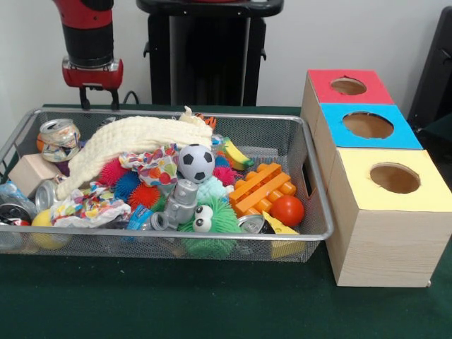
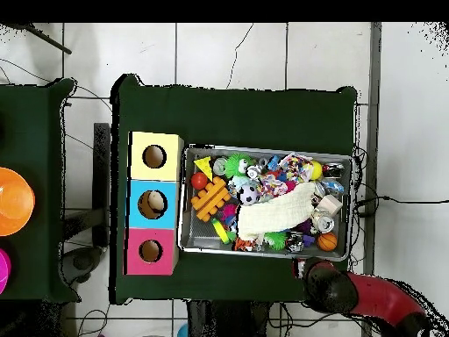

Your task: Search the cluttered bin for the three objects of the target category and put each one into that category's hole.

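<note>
The wire mesh bin (image 1: 176, 237) is full of mixed toys; it also shows in the overhead view (image 2: 263, 148). A crushed clear plastic bottle with blue marks (image 1: 10, 193) lies at the bin's left end, partly cut off by the rim. Other bottles are hidden in the clutter or too small to tell. The red-topped box's hole (image 1: 348, 86) is the farthest of the three; from overhead (image 2: 150, 251) it looks empty. My gripper (image 1: 99, 100) is open and empty, hanging just behind the bin's far left rim.
A cream cloth (image 1: 134, 138) covers the bin's middle. Around it lie a soccer ball (image 1: 195, 162), orange bricks (image 1: 263, 187), a red ball (image 1: 287, 210), spiky rubber balls (image 1: 145, 194), and crushed cans (image 1: 58, 138). The blue-topped box (image 1: 367, 126) and the yellow-topped box (image 1: 394, 178) stand right of the bin.
</note>
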